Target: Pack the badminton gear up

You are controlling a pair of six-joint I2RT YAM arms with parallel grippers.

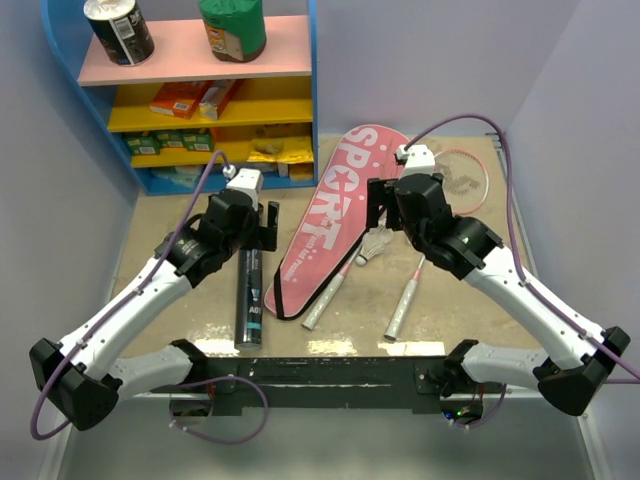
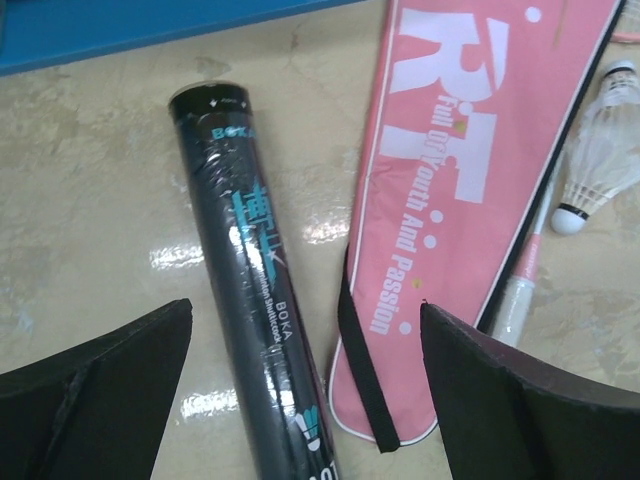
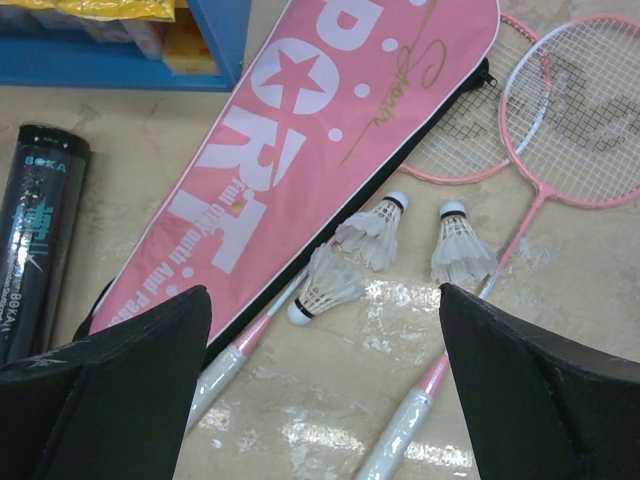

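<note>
The black tube (image 2: 250, 280) lies on the table (image 1: 350, 325) just left of the pink cover (image 1: 335, 210). Two rackets (image 3: 575, 100) and the shuttlecocks (image 3: 372, 232) are spread along the cover's right. The left gripper (image 1: 256, 233) is poised over the tube, the right gripper (image 1: 383, 215) over the shuttlecocks, both spread wide and empty. The tube is probably best clamped squarely at mid-length, lest it roll. Three shuttlecocks are told apart only from the right wrist; from above they merge into one white clump.

We've got the left arm (image 1: 130, 305) and right arm (image 1: 530, 300) both angled inward, left pincer (image 1: 268, 226) and right pincer (image 1: 378, 208) hanging wide open, empty.
</note>
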